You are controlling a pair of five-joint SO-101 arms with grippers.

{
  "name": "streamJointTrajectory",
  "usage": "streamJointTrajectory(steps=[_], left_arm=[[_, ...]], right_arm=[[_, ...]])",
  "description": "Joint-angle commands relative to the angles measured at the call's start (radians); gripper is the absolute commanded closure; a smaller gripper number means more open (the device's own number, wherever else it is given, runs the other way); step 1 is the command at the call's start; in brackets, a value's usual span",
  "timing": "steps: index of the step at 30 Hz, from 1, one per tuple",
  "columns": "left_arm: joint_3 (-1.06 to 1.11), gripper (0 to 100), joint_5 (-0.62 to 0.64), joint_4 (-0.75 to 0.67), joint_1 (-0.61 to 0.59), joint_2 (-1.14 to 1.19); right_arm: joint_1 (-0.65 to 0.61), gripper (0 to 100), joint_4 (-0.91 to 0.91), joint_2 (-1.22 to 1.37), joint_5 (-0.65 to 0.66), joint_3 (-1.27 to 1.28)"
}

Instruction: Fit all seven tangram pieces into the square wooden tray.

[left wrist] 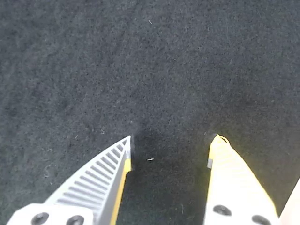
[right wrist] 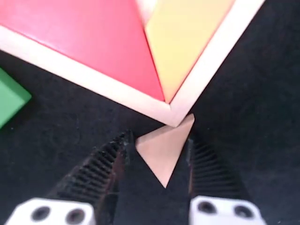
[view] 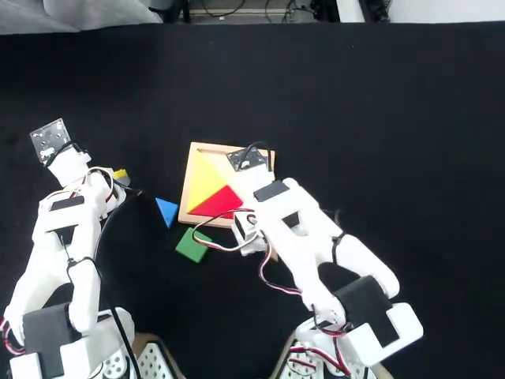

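Observation:
The square wooden tray (view: 207,147) lies mid-table with a yellow triangle (view: 203,178) and a red triangle (view: 215,204) in it. In the right wrist view, my right gripper (right wrist: 158,139) is closing on a small pink triangle (right wrist: 164,152) that lies on the cloth just outside a corner of the tray (right wrist: 93,79), its tip touching the rim. Red piece (right wrist: 84,33) and a yellow-orange piece (right wrist: 187,37) meet at that corner. A blue triangle (view: 166,212) lies left of the tray and a green square (view: 192,243) in front of it. My left gripper (left wrist: 172,140) is open over bare cloth, far left (view: 125,181).
Black cloth covers the whole table. The right arm (view: 308,237) hangs over the tray's near right part and hides it. The green square (right wrist: 9,101) lies close beside the right gripper. Open cloth stretches behind and to the right of the tray.

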Motion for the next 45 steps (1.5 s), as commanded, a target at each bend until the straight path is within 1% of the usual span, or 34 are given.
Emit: streamJointTrajectory(steps=[1,5,11,16,18,21,23,25,27,30,31,34,38,42,45], left_arm=[[-0.051,74,-0.011,-0.021,0.008,-0.006],[-0.051,74,-0.011,-0.021,0.008,-0.006],[-0.051,74,-0.011,-0.021,0.008,-0.006],[-0.051,74,-0.011,-0.021,0.010,-0.006],[-0.051,74,-0.011,-0.021,0.010,-0.006],[-0.051,74,-0.011,-0.021,0.010,-0.006],[-0.051,74,-0.011,-0.021,0.010,-0.006],[-0.051,74,-0.011,-0.021,0.010,-0.006],[-0.051,74,-0.011,-0.021,0.010,-0.006],[-0.051,74,-0.011,-0.021,0.010,-0.006],[-0.051,74,-0.011,-0.021,0.010,-0.006],[-0.051,74,-0.011,-0.020,0.010,-0.006],[-0.051,74,-0.011,-0.020,0.010,-0.006],[-0.051,74,-0.011,-0.021,0.010,-0.006],[-0.051,74,-0.011,-0.021,0.010,-0.006]], right_arm=[[0.008,84.3,-0.015,0.012,0.014,-0.012],[0.012,84.7,0.002,0.008,0.017,-0.012],[0.014,92.6,0.029,0.004,0.020,-0.031],[0.069,93.8,0.031,0.004,0.021,-0.035],[0.094,93.8,0.061,-0.010,0.021,-0.048],[0.130,93.8,0.164,-0.079,0.040,-0.097],[0.153,93.8,0.209,-0.148,0.081,-0.119],[0.155,93.8,0.233,-0.226,0.094,-0.137],[0.137,93.7,0.229,-0.292,0.092,-0.159],[0.097,93.5,0.155,-0.331,0.087,-0.209],[0.089,93.5,0.130,-0.323,0.066,-0.231],[0.078,93.5,0.071,-0.251,-0.080,-0.295],[0.075,93.5,0.018,-0.054,-0.229,-0.398],[0.075,93.5,0.023,0.162,-0.391,-0.539],[0.071,93.5,0.034,0.254,-0.499,-0.615]])
